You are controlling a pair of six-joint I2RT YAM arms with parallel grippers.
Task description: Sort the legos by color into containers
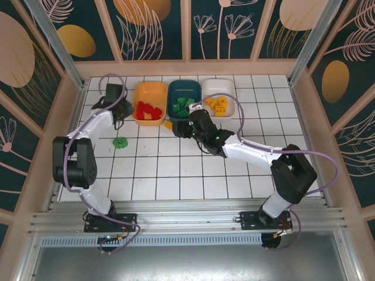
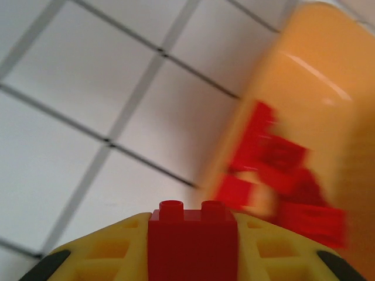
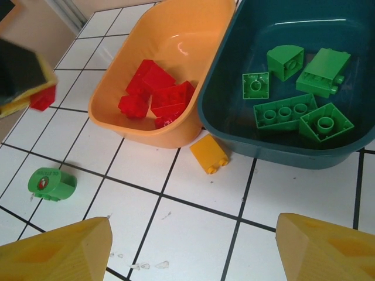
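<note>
Red lego (image 2: pixel 192 243) — pinched in left pincer (image 2: pixel 192 263)

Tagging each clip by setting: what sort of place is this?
Probably a staged robot test cell, not a home: a white tiled tabletop boxed in by leaf-print wall panels, with an aluminium rail along the near edge.

Red legos (image 3: pixel 155 96) in orange tray (image 3: pixel 193 26); brick (image 2: pixel 192 246) seemingly held.

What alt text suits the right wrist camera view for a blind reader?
An orange tray holding red bricks sits beside a dark teal tray holding green bricks on white tiles. A yellow-orange brick lies in front of them, a green piece lies further left, and two open yellow fingers frame the bottom edge.
</note>
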